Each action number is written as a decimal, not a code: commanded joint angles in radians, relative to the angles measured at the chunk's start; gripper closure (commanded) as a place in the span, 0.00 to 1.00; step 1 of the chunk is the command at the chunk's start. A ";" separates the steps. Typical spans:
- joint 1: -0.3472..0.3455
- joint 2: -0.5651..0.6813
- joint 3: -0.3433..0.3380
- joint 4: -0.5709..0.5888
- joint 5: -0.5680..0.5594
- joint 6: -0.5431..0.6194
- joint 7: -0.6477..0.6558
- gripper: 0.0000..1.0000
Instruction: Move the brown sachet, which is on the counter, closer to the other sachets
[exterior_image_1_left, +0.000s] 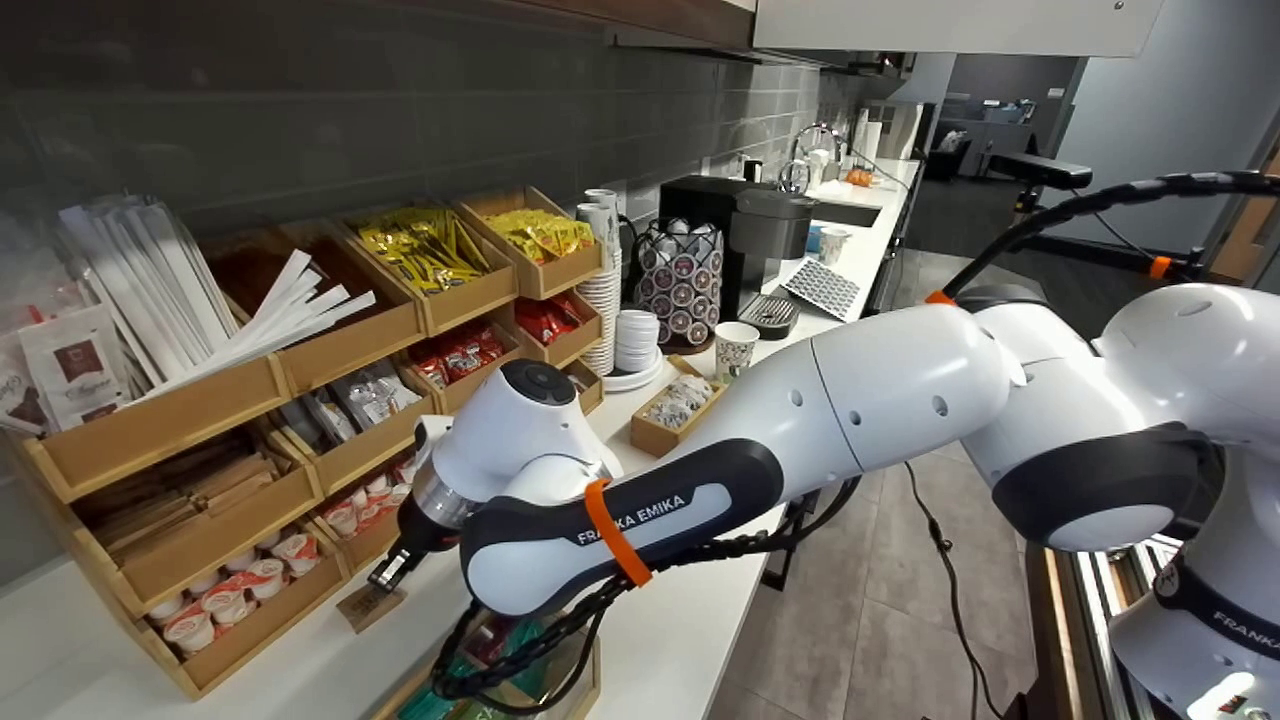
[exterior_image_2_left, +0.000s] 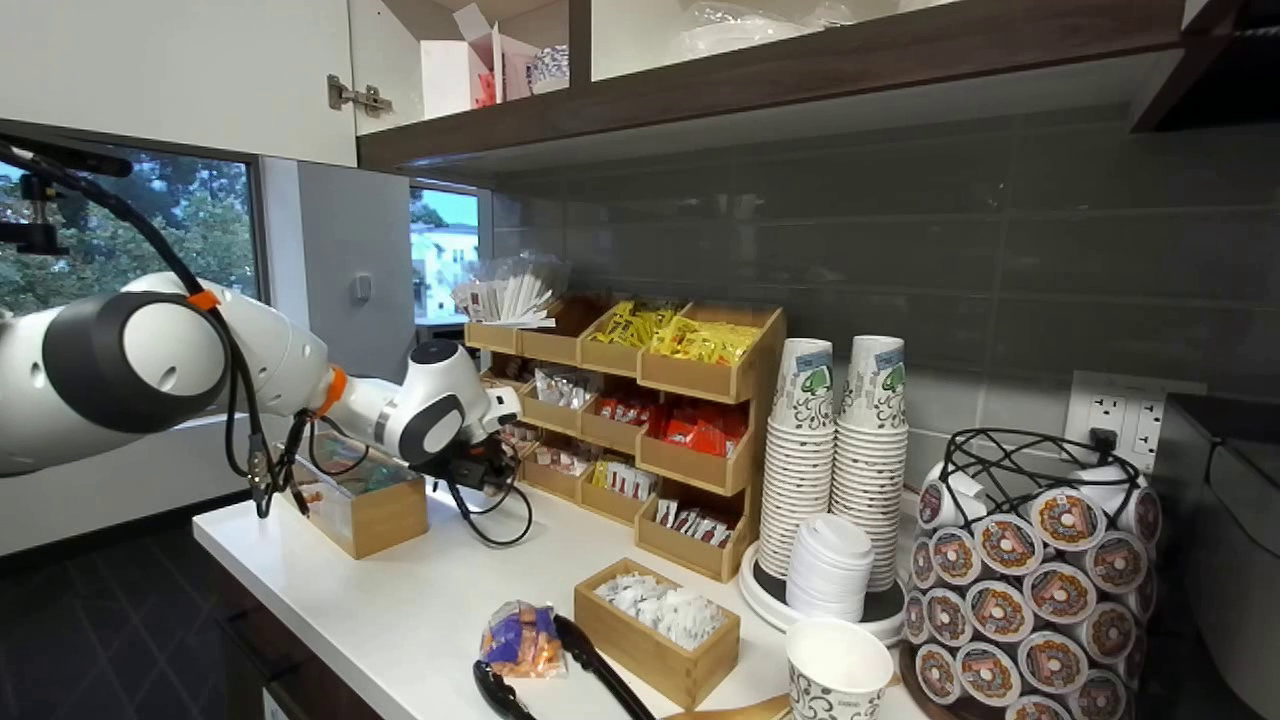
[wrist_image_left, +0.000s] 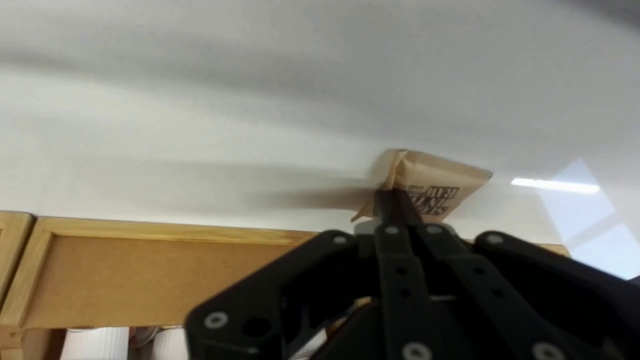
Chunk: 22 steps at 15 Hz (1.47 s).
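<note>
One brown sachet sits pinched between the clenched fingers of the gripper, its paper creased upward at the tips. We find it low at the white counter, just beside the front of a wooden rack; whether it touches the surface we cannot tell. In an exterior view the rack stands to its left, with creamer cups in the lowest tier and flat brown packets in the middle tier. In an exterior view, a wooden box stands left of the gripper, and the end of the white arm, which extends from the left, hides the sachet from us. Nearer there, we see black tongs beside a clear bag of orange and purple pieces, and just right of both, a wooden tray of white packets. Farther right, stacked paper cups rise beside the rack, with white lids in front and coffee pods near them. In both exterior views, a black coffee machine stands right of the pods.
</note>
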 joint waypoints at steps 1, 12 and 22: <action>0.004 -0.011 -0.012 0.016 0.004 -0.033 0.056 1.00; -0.010 -0.144 0.052 -0.042 0.026 -0.020 0.017 0.73; -0.028 -0.035 0.064 0.018 0.024 -0.033 0.024 0.01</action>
